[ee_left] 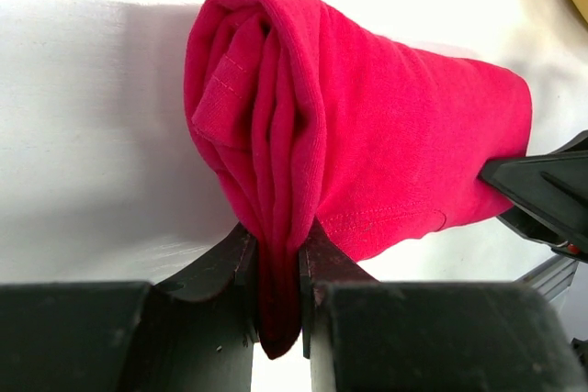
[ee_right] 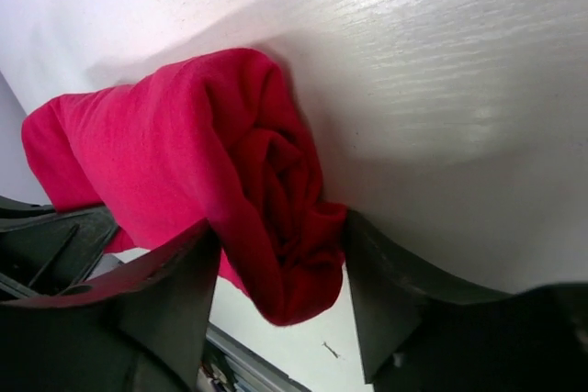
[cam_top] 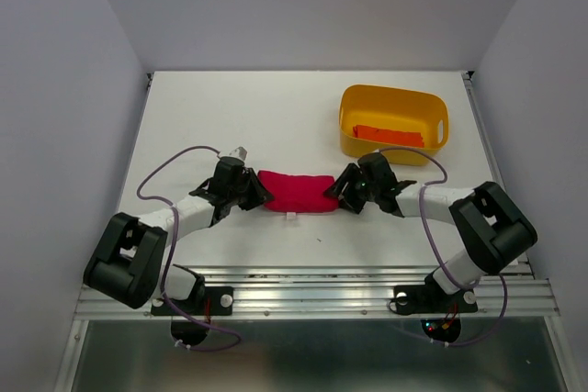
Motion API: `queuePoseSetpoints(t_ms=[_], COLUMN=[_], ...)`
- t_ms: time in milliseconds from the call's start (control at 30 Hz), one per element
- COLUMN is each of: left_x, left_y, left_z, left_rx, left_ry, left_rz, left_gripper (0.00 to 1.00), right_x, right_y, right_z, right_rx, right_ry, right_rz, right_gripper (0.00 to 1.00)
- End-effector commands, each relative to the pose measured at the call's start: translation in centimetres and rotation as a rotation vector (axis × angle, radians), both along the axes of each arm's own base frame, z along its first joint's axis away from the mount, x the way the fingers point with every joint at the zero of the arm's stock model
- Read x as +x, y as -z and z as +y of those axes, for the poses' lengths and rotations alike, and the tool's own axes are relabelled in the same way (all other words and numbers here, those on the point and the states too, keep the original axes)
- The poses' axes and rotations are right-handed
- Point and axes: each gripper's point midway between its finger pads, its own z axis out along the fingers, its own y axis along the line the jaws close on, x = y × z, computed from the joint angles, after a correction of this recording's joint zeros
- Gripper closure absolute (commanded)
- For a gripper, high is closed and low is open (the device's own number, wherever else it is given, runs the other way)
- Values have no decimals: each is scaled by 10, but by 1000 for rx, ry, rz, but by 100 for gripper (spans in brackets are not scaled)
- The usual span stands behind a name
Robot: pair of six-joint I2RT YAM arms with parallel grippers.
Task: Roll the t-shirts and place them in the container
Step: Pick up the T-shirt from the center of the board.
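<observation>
The crimson-red t-shirt (cam_top: 296, 193) lies as a tight horizontal roll on the white table, between my two grippers. My left gripper (cam_top: 257, 192) is shut on the roll's left end; in the left wrist view its jaws (ee_left: 276, 254) pinch a fold of the red cloth (ee_left: 386, 135). My right gripper (cam_top: 336, 188) is closing on the roll's right end; in the right wrist view the spiral end of the roll (ee_right: 266, 190) sits between its jaws (ee_right: 280, 259) and touches both fingers. The orange t-shirt (cam_top: 388, 135) is a compact bundle inside the basket.
The yellow plastic basket (cam_top: 352, 101) stands at the back right, just behind my right gripper. The table's metal front rail (cam_top: 312, 284) runs close below the roll. Grey walls enclose the table on three sides.
</observation>
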Motion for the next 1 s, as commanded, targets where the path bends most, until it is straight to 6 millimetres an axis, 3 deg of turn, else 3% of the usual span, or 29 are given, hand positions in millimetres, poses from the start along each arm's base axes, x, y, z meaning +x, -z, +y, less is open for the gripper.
queuePoseSetpoints(t_ms=[0, 167, 200, 233, 333, 367, 567, 700, 767, 800, 867, 933, 967], left_x=[16, 15, 15, 15, 18, 18, 35, 49, 55, 62, 66, 77, 83], left_y=[-20, -19, -20, -21, -28, -32, -87, -144, -165, -188, -200, -225, -248], left_z=[-8, -9, -9, -9, -10, -10, -16, -22, -25, -27, -31, -38, -43], left_rx=[-21, -22, -22, -22, -20, -20, -37, -63, -75, -91, -86, -103, -118], left_ry=[22, 29, 33, 34, 37, 38, 56, 63, 69, 66, 82, 95, 102], left_rz=[-78, -75, -76, -78, -94, -98, -191, -294, -335, -383, -393, -435, -480], left_gripper=[100, 100, 100, 100, 100, 100, 100, 100, 100, 100, 100, 100, 100], right_x=[12, 21, 23, 24, 33, 32, 47, 53, 55, 58, 65, 74, 85], right_y=[2, 2, -1, -5, -29, -31, -110, -158, -171, -179, -200, -210, -224], right_z=[5, 0, 1, 2, 4, 2, -9, -16, -18, -21, -28, -42, -58], right_rx=[-16, -50, -44, -37, -43, -54, -80, -107, -118, -129, -177, -226, -254], right_ry=[25, 54, 53, 54, 24, 23, 44, 54, 58, 65, 84, 112, 153], right_rz=[-33, -61, -75, -85, -165, -169, -353, -449, -480, -498, -548, -572, -600], right_gripper=[42, 66, 76, 76, 99, 99, 99, 99, 99, 99, 99, 99, 99])
